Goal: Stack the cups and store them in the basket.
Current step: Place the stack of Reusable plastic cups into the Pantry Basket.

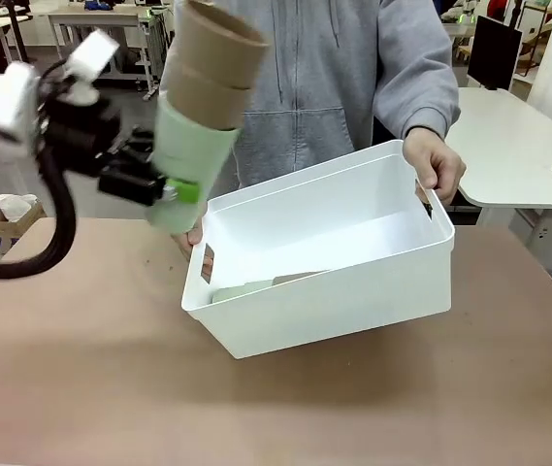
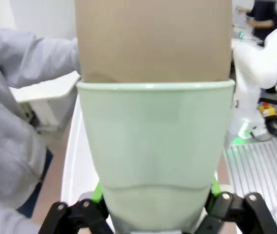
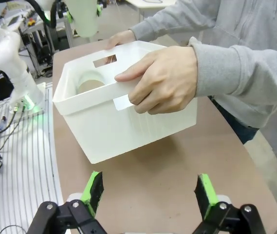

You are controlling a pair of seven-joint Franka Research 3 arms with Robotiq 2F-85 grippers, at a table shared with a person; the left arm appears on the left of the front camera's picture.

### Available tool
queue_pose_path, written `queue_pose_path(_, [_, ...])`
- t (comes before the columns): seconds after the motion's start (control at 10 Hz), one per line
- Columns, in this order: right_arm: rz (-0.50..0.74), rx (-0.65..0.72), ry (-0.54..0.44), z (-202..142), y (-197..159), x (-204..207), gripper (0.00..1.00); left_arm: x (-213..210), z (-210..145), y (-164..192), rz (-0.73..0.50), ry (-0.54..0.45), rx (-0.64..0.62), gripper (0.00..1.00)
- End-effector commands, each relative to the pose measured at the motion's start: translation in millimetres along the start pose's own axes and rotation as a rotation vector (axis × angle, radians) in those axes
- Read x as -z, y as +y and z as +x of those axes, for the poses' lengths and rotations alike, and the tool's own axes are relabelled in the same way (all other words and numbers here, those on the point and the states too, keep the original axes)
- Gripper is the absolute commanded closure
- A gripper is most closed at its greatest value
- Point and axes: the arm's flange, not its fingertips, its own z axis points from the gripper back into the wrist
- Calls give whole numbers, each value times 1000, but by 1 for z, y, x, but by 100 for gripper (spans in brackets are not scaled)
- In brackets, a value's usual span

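So the left gripper (image 1: pixel 164 189) has its green pads clamped on the narrow bottom end of a pale mint green matte tumbler (image 1: pixel 190 155), with tan-brown tumblers (image 1: pixel 215 63) nested in its mouth. In the front view the whole stack hangs in the air, its long axis running from about 7 o'clock up to 1 o'clock, open mouths pointing up and tipped toward the front camera.

The white rectangular plastic bin (image 1: pixel 353 301) sits at roughly 4 o'clock from that gripper, pretty close. The person has a hand (image 3: pixel 160 80) on each end and is tipping it so the opening faces the robot's side. There's already at least one tumbler lying inside (image 3: pixel 90 83), at the end nearest the left arm, though I can't count how many.

The right gripper (image 3: pixel 149 192) is wide open with nothing between its fingers, hovering over the brown table (image 1: pixel 81 388) at the bin's other end.

My guess: the left arm is the one to finish this, swinging the stack down toward 4 o'clock, probably laying it flatter to fit.
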Motion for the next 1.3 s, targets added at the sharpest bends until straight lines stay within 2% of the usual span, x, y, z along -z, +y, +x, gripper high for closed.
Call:
queue_pose_path(0.0, [1, -9, -13, 1, -1, -1, 0, 21, 33, 16, 4, 230, -50, 15])
queue_pose_path(0.2, [1, -9, -13, 1, -1, -1, 0, 55, 57, 26, 34, 449, -76, 15])
queue_pose_path(0.5, [1, -9, -13, 1, -1, -1, 0, 100, 57, 47, 90, 624, -89, 15])
queue_pose_path(0.8, [1, -9, -13, 1, -1, -1, 0, 139, 32, 65, 148, 707, -129, 15])
queue_pose_path(1.2, [1, -9, -13, 1, -1, -1, 0, 172, 9, 67, 170, 751, -149, 15])
